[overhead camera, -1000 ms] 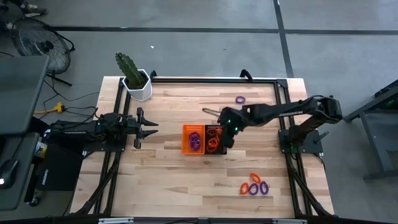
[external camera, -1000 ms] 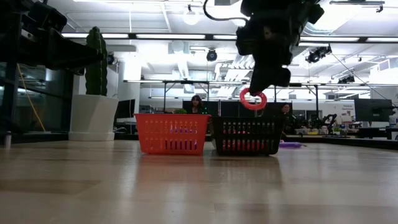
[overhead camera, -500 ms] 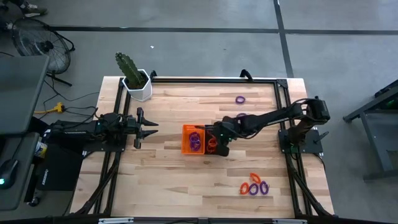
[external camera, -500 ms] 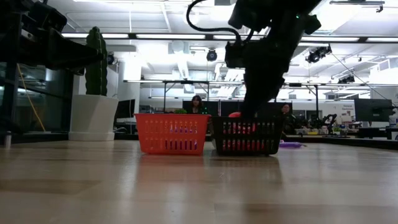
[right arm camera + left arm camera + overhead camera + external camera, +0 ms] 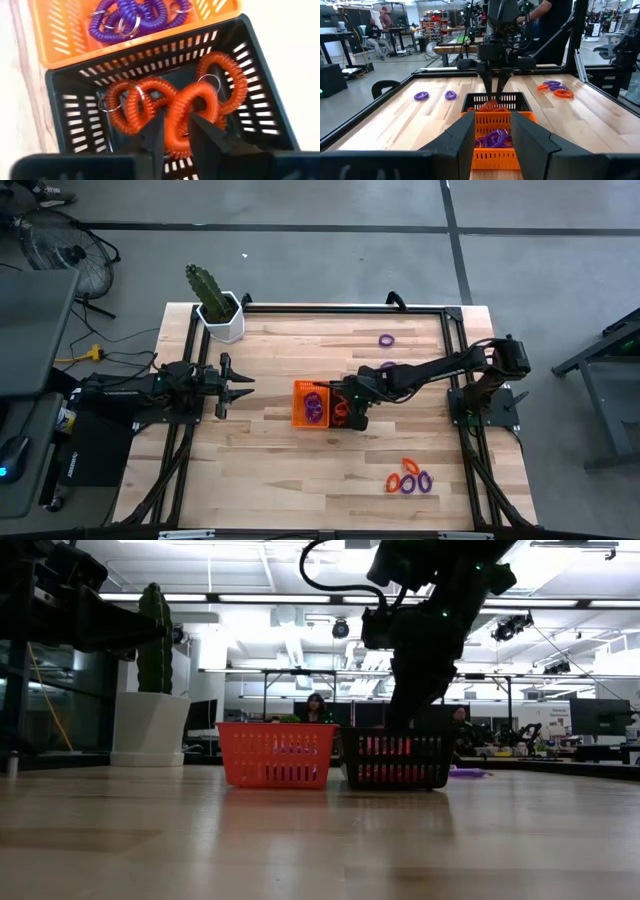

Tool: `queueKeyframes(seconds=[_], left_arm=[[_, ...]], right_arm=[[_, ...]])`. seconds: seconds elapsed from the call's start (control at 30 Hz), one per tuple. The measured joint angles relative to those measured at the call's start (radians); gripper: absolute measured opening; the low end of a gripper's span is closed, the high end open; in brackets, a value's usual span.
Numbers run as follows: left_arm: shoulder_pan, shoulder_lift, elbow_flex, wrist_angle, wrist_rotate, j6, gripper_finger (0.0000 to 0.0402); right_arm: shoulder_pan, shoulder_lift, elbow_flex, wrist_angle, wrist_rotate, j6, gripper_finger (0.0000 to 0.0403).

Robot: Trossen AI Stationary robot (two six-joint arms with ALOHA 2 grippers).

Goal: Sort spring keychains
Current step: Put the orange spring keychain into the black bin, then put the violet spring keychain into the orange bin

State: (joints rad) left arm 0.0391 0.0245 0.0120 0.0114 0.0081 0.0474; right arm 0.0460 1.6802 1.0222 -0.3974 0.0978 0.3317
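Note:
Two small bins stand side by side mid-table: an orange bin (image 5: 303,404) with purple spring keychains (image 5: 135,20) and a black bin (image 5: 354,420) with several orange ones (image 5: 130,107). My right gripper (image 5: 177,137) reaches down into the black bin, opening to let go of one orange spring keychain (image 5: 182,112). Loose keychains lie on the wood: two purple (image 5: 386,339) toward the far side, and a mixed cluster (image 5: 410,480) toward the near right. My left gripper (image 5: 240,385) waits open at the table's left, pointing level at the bins. My right gripper has one strand of the orange coil (image 5: 176,131) loose between its two opening fingers. It comes slanting down from the table's right side. The loop is down inside the black bin and leans on the other orange coils there.
A cactus in a white pot (image 5: 218,308) stands at the far left corner. A black frame rail (image 5: 340,308) runs round the tabletop. Bare wood lies in front of the bins and between them and the left gripper.
My right gripper has come down and toward the table's left and near side, from above the black bin into it. The orange keychain, which hung clear above the bin's rim, has gone down inside with it. Its fingers have begun to open.

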Motion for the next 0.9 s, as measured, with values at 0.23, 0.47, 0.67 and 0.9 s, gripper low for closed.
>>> queueKeyframes(seconds=[0.23, 0.47, 0.67, 0.9], left_arm=[[0.0, 0.0, 0.0, 0.0, 0.0, 0.0, 0.0122], [0.0, 0.0, 0.0, 0.0, 0.0, 0.0, 0.0122], [0.0, 0.0, 0.0, 0.0, 0.0, 0.0, 0.0122], [0.0, 0.0, 0.0, 0.0, 0.0, 0.0, 0.0122]], right_arm=[[-0.031, -0.004, 0.0, 0.029, -0.078, 0.0, 0.0139], [-0.115, -0.016, 0.004, 0.02, -0.184, 0.025, 0.0173], [-0.226, -0.089, 0.048, -0.034, -0.154, 0.002, 0.0177], [-0.412, -0.105, 0.105, -0.238, -0.069, 0.033, 0.0167]])
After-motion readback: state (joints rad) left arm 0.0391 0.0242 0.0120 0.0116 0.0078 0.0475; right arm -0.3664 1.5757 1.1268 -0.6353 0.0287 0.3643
